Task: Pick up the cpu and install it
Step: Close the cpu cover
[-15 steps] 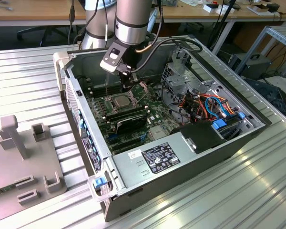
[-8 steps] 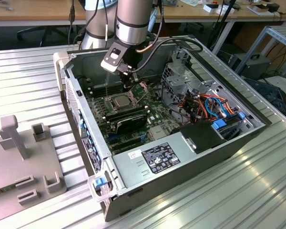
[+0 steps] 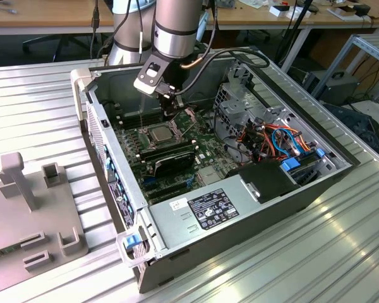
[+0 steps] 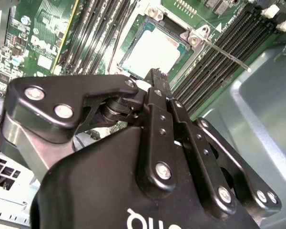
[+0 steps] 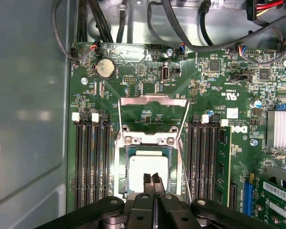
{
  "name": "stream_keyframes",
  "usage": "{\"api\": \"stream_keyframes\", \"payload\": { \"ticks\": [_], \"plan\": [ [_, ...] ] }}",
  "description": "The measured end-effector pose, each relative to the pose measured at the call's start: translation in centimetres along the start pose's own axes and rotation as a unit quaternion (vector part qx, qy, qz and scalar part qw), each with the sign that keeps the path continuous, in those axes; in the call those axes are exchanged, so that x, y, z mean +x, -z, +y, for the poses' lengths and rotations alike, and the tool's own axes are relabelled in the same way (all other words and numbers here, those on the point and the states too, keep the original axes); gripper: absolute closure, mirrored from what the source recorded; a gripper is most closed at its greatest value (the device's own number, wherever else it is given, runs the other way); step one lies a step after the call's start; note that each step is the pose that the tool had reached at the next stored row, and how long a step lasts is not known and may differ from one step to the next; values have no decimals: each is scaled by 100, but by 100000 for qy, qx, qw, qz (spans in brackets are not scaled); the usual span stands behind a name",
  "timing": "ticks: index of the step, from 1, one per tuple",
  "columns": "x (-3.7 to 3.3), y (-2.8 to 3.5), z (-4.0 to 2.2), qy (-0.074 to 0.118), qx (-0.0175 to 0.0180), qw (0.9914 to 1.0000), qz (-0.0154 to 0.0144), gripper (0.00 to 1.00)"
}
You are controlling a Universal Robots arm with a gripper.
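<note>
The cpu (image 3: 159, 134), a flat silver-grey square, lies in the socket on the green motherboard (image 3: 202, 148) inside the open computer case. In both wrist views the cpu (image 5: 147, 168) (image 4: 155, 50) sits flat within the socket, whose hinged metal frame (image 5: 153, 101) stands flipped open. My gripper (image 3: 170, 108) hangs just above the chip, shut with nothing between its fingers. The black fingertips (image 5: 146, 180) meet over the chip's edge, and the gripper (image 4: 155, 74) points down at the socket.
Black memory slots (image 5: 93, 162) flank the socket on both sides, and a thin retention lever (image 4: 224, 52) sticks out beside it. Cables (image 3: 271, 142) and drive bays fill the case at the exterior view's right. A grey fixture plate (image 3: 31, 221) lies outside the case.
</note>
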State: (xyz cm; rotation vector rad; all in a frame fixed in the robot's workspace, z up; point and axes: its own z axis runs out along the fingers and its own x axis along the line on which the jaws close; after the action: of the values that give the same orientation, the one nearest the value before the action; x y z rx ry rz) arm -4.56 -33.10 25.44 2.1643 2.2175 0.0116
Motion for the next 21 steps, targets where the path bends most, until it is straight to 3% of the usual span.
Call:
{"api": "stream_keyframes", "payload": {
  "ticks": [4, 8, 15, 21],
  "plan": [
    [-1, 18, 15, 6, -5, 100000, 3, 89],
    [-4, 15, 124, 3, -1, 100000, 3, 89],
    [-6, 113, 134, -3, -4, 100000, 3, 89],
    [-7, 117, 139, 10, -1, 100000, 2, 89]
  ]
}}
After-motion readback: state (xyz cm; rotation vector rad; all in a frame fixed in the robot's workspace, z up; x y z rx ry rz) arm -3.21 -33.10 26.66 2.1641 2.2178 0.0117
